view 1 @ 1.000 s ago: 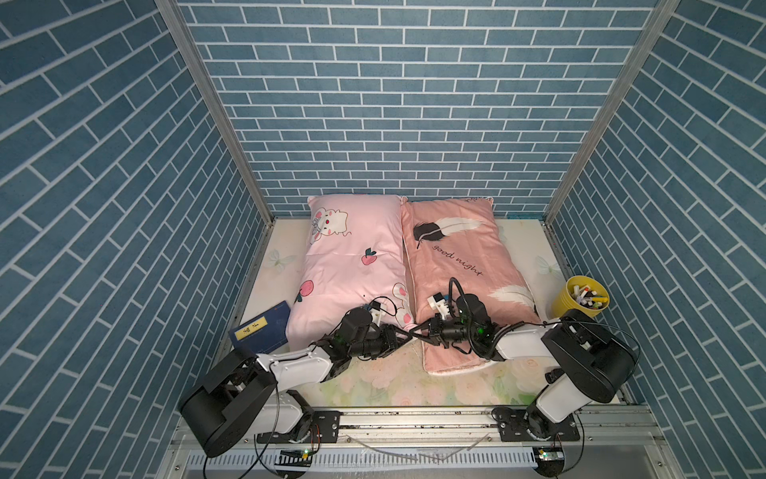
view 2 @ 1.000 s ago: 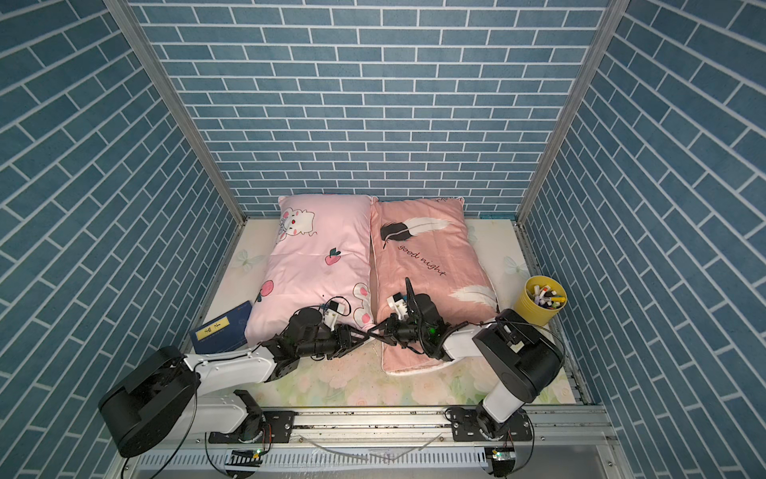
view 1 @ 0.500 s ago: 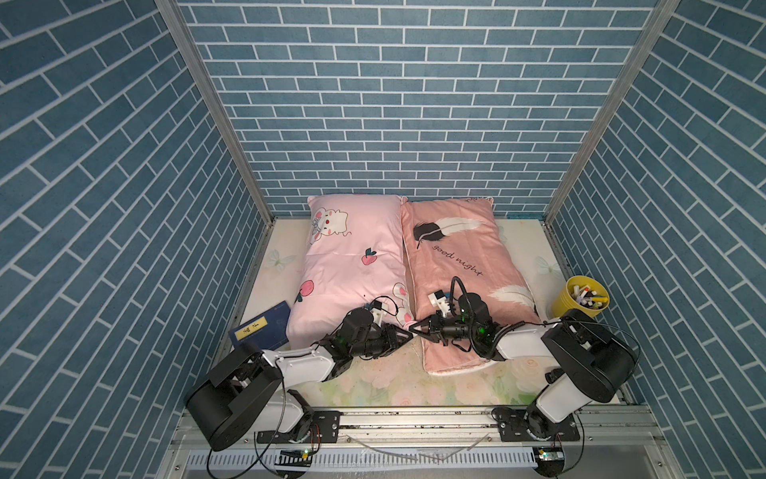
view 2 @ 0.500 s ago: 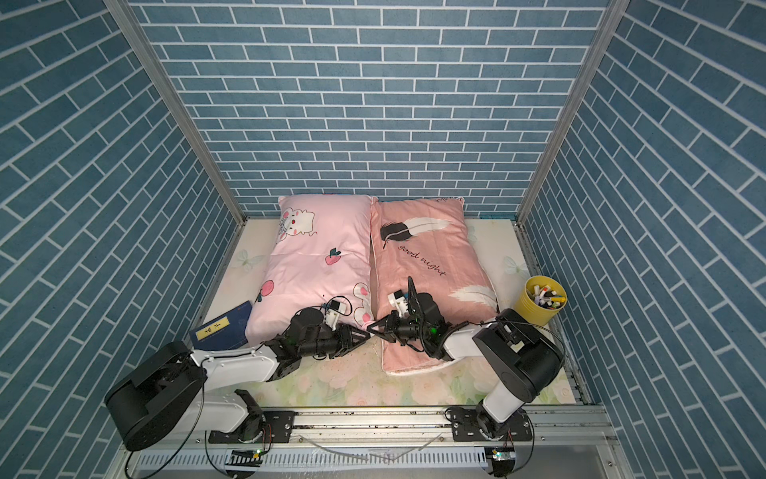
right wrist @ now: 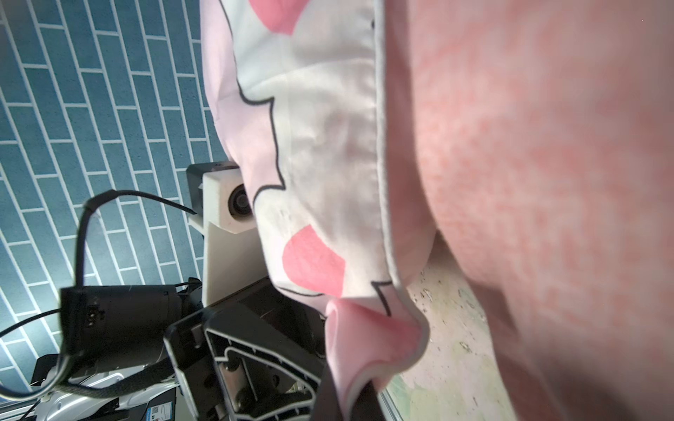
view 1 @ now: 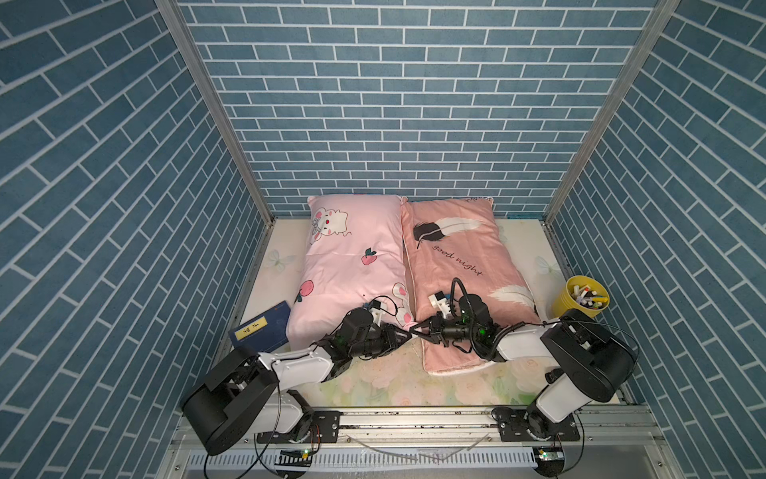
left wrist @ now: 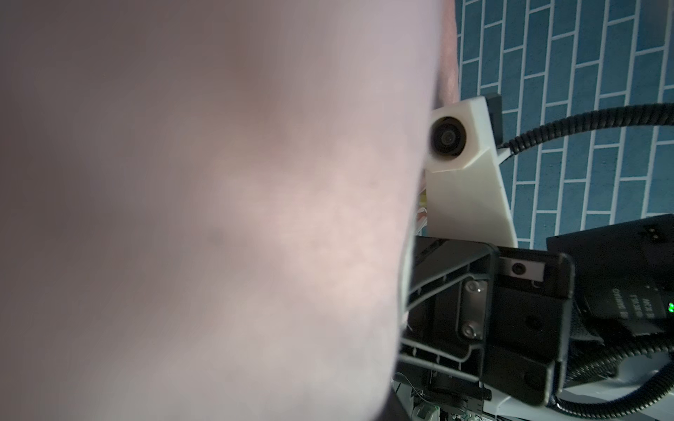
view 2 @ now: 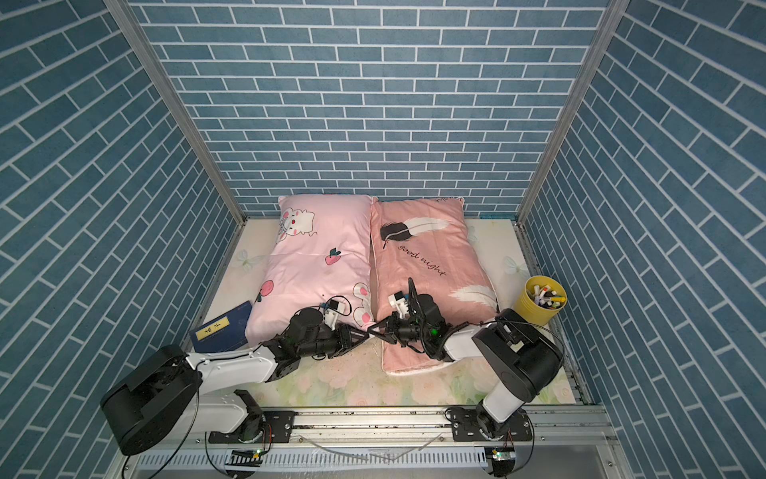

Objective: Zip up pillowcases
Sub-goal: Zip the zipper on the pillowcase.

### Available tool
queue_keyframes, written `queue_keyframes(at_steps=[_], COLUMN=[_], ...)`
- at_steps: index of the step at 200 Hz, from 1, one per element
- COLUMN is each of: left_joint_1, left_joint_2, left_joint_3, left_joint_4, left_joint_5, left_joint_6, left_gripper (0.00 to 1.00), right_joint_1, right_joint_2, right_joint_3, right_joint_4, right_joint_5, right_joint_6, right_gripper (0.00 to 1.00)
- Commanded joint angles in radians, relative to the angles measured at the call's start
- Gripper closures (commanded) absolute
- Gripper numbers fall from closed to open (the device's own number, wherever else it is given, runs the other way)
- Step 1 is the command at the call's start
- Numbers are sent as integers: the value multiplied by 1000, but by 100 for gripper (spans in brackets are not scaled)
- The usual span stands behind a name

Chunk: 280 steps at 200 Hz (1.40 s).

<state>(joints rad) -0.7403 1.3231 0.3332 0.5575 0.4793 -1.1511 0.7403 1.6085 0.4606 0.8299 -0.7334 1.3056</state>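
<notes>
Where blue brick-patterned walls close in on three sides, a table with a pale flowery cover carries two stuffed pillowcases. They lie side by side, touching along their long edges. The bunny pillowcase is light pink with a white bunny and strawberries. The feather pillowcase, on the right arm's side, is salmon with black-and-white feathers and "good night" in script. A blue book lies just beside the bunny pillowcase's near edge, and a yellow cup of pens stands by the right wall.

Both arms reach low to the bunny pillowcase's near corner. The right fingers are closed tight, pinching a fold of that corner. The left fingers point at the same corner. They are partly open, though blurred pink cloth fills the left wrist view.
</notes>
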Motion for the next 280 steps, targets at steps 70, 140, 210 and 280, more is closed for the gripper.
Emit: queue_keyframes(at_steps=[70, 140, 210, 280], left_joint_1=[-4, -4, -4, -4], left_joint_2=[45, 21, -2, 19], left_joint_3=[29, 38, 40, 43], left_joint_4=[79, 33, -3, 17], left_joint_5=[-13, -13, -13, -10], left_joint_6=[-4, 14, 23, 21], left_gripper=[75, 79, 80, 82], right_joint_1=[0, -1, -6, -6], right_joint_2=[16, 24, 2, 0], right_joint_3=[-26, -30, -28, -28], right_joint_4=[33, 25, -44, -47], right_joint_5=[-6, -5, -1, -1], right_joint_6=[36, 29, -9, -12], right_gripper=[100, 100, 100, 100])
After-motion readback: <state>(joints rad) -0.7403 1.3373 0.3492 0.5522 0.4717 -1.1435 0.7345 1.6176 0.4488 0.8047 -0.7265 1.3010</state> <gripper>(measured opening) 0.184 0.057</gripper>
